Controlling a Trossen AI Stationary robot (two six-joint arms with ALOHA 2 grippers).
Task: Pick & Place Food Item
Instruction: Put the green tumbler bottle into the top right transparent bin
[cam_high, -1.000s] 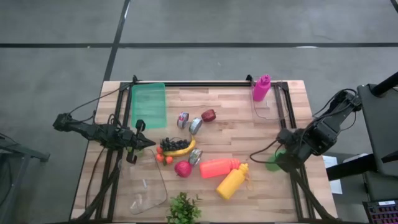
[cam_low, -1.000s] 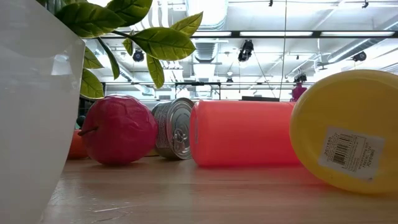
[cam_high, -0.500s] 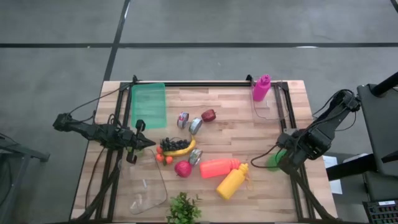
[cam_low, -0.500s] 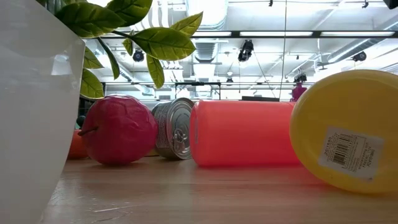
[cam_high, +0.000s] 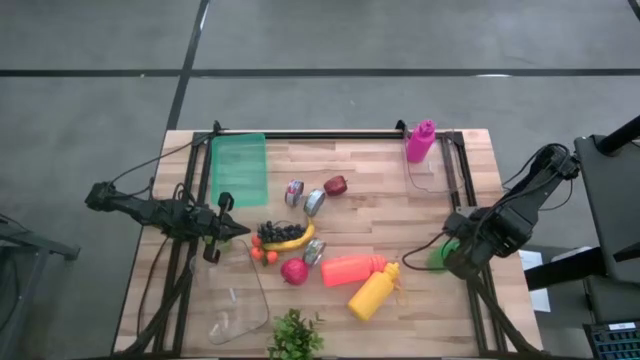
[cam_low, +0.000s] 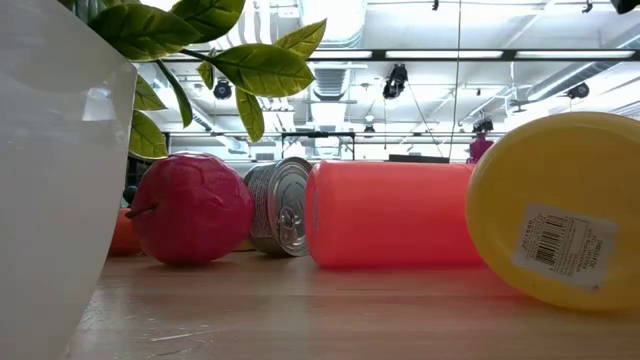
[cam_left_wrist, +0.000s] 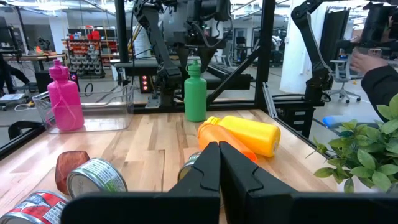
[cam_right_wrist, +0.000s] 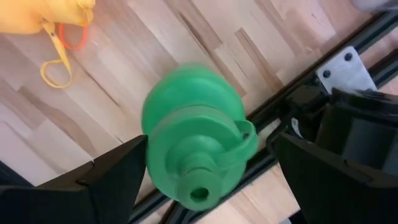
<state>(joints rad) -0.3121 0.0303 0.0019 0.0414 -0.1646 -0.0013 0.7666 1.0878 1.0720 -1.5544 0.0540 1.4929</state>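
the right arm reaches in from the table's right edge, wrist bent down, and the right gripper (cam_right_wrist: 205, 168) hangs right above the upright green bottle (cam_right_wrist: 193, 146), fingers spread wide to either side of the cap, touching nothing that shows; the bottle stands by the black frame rail (cam_right_wrist: 292, 93) near the right edge, just beside the yellow bottle (cam_high: 374, 291). over on the left, the left arm lies low and stretched toward the middle, the left gripper (cam_left_wrist: 219, 163) pinched together on nothing, pointing at the banana (cam_high: 290, 241), grapes (cam_high: 277, 230) and cans (cam_high: 314, 202).
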